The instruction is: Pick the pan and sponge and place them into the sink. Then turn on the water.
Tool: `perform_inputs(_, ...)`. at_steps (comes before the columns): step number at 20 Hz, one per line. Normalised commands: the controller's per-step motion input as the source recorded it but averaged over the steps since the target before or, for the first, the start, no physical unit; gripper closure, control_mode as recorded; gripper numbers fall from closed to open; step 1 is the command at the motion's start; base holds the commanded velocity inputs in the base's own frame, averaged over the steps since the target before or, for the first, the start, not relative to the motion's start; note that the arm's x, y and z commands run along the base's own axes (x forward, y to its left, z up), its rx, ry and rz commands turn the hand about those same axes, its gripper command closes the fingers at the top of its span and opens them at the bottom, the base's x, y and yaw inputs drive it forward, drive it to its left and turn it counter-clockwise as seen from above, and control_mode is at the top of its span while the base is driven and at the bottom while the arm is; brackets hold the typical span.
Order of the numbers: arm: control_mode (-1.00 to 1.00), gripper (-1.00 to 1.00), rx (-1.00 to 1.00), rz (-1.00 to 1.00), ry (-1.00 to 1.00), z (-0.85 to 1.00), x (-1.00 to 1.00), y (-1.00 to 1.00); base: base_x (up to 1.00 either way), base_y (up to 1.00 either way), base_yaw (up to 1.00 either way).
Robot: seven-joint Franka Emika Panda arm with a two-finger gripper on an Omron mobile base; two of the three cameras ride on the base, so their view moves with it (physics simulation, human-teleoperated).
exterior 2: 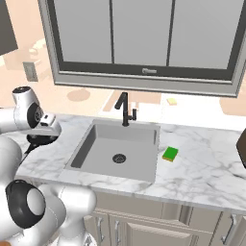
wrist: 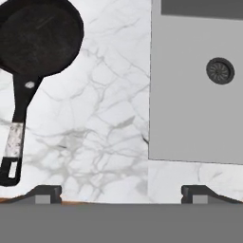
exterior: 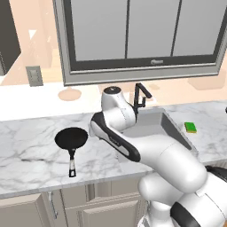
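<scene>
- Gripper (wrist: 121,192) spread wide, holding nothing, above the counter (wrist: 104,123) between pan (wrist: 38,38) and sink (wrist: 190,118).
- Pan sits left of the sink, handle toward the counter's front edge.
- Sponge (exterior 2: 170,153) just right of the sink.
- Risk: thin handle slips, pan swings.

We saw even, bright, diffuse light in all three rendered views, with no single source we could make out. The counter (exterior: 26,146) read as pale, clean marble with no glare and no blown highlights. Shadows were faint: the pan (exterior: 71,138) cast almost none toward the counter's front edge, and the sponge (exterior 2: 170,153) sat nearly shadowless. The sink (exterior 2: 96,144) showed flat grey walls, the far one slightly darker. The robot's white arm (exterior: 168,159) carried soft shading and a mild sheen. Edges looked slightly soft and pixelated, most so in the hand view, where the pan's outline blurred. We noticed no bending of straight lines at the picture borders.
</scene>
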Motion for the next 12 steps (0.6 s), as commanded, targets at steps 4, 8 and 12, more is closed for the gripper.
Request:
perform_inputs(4, -1.0, -1.0, 0.0, 0.0, 0.0, -0.19, 0.0, 0.28, 0.0, 0.0, 0.0)
perform_inputs(8, -1.0, -1.0, 0.0, 0.0, 0.0, -0.22, 0.0, 0.3, 0.0, 0.0, 0.0)
perform_inputs(12, -1.0, -1.0, 0.01, 0.0, 0.0, -0.22, 0.0, 0.28, 0.0, 0.0, 0.0)
